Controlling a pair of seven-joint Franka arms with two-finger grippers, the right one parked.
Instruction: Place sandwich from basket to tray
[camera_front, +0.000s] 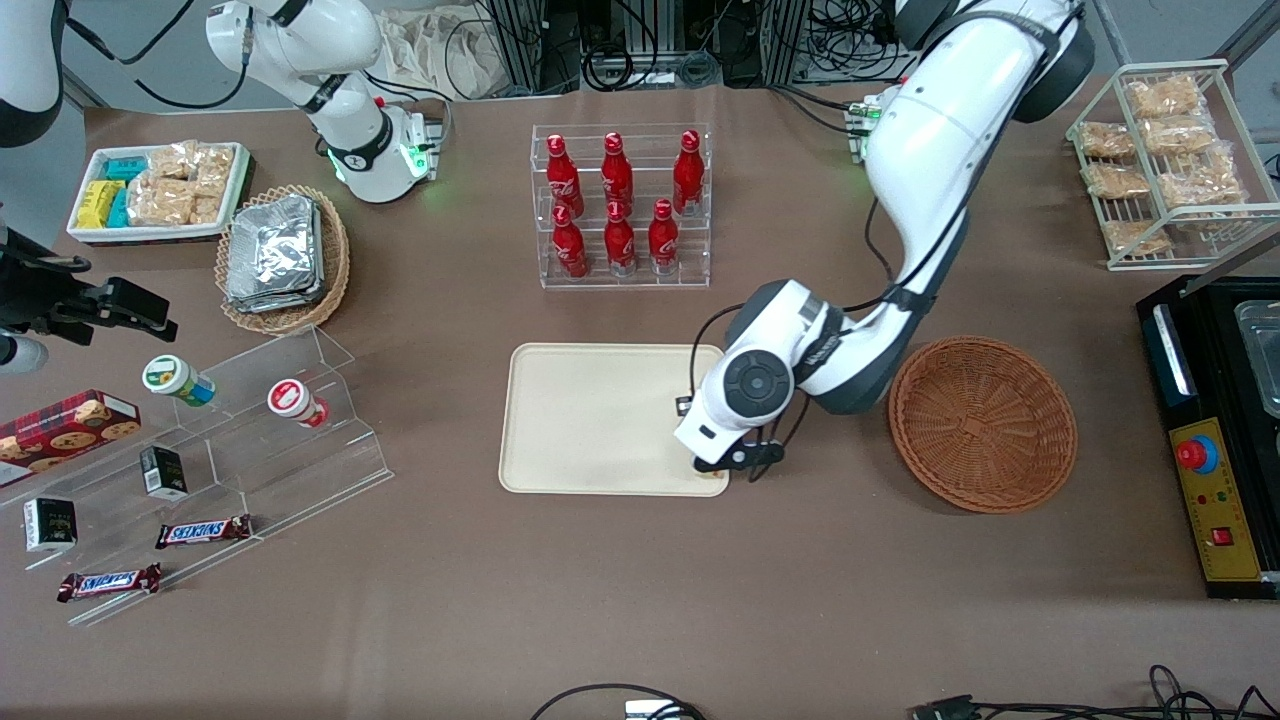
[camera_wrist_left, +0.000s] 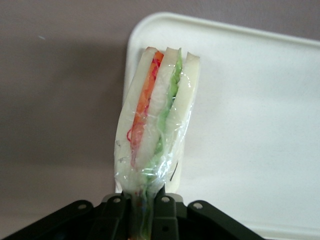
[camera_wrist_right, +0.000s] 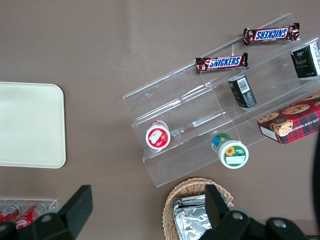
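Observation:
My left gripper (camera_wrist_left: 142, 210) is shut on the plastic-wrapped sandwich (camera_wrist_left: 157, 120), a wedge of pale bread with orange, white and green layers that sticks out from the fingers. It hangs just over a rounded corner of the cream tray (camera_wrist_left: 250, 125). In the front view the gripper (camera_front: 722, 464) sits at the tray (camera_front: 590, 420) corner nearest the camera, on the side toward the reddish-brown basket (camera_front: 983, 422). The wrist hides the sandwich there. Nothing lies in the basket, which stands beside the tray toward the working arm's end.
A clear rack of red bottles (camera_front: 620, 205) stands farther from the camera than the tray. Toward the parked arm's end are a tan wicker basket of foil packets (camera_front: 283, 258), a white snack tray (camera_front: 160, 190) and an acrylic shelf (camera_front: 230, 440). A black machine (camera_front: 1215, 430) lies past the basket.

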